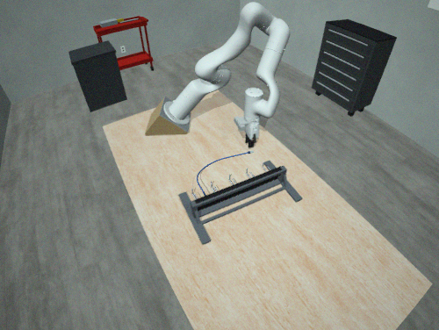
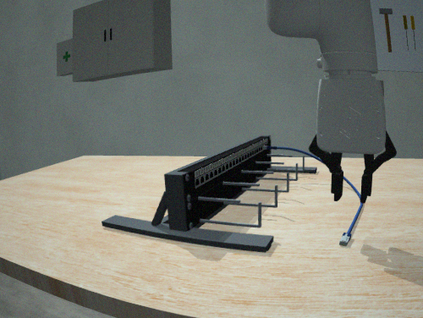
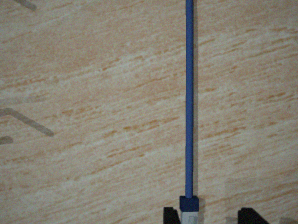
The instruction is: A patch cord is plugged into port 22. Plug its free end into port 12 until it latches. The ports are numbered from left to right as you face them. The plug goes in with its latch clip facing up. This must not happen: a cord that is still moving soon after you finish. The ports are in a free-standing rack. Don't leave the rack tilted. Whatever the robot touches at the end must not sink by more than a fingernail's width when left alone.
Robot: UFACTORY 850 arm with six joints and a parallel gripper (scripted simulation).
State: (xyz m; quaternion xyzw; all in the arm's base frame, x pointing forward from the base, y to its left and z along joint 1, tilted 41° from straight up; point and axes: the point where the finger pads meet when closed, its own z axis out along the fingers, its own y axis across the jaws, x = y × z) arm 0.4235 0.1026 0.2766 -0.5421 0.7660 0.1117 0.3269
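The blue patch cord [image 1: 228, 157] [image 2: 354, 220] [image 3: 189, 100] runs in an arc from the far end of the rack's port row, as the exterior view shows it. Its free plug [image 1: 250, 152] [image 2: 347, 238] [image 3: 190, 218] is clear with a dark blue boot and lies on the table. I cannot tell which way its clip faces. The rack [image 1: 241, 188] [image 2: 177, 203] stands upright on its feet; port numbers are not readable. My gripper [image 1: 250, 145] [image 2: 350, 200] [image 3: 210, 216] points down, open and empty, above the table near the plug. In the wrist view the plug appears between the fingers, nearer the left one.
Several thin grey cable-guide rods [image 1: 232, 179] [image 2: 259, 216] stick out from the rack's port side, below the ports. The rack's long feet [image 1: 199, 225] [image 2: 249, 242] rest on the wooden table [image 1: 307, 263] [image 2: 127, 271]. A drawer cabinet and a red cart stand on the floor beyond.
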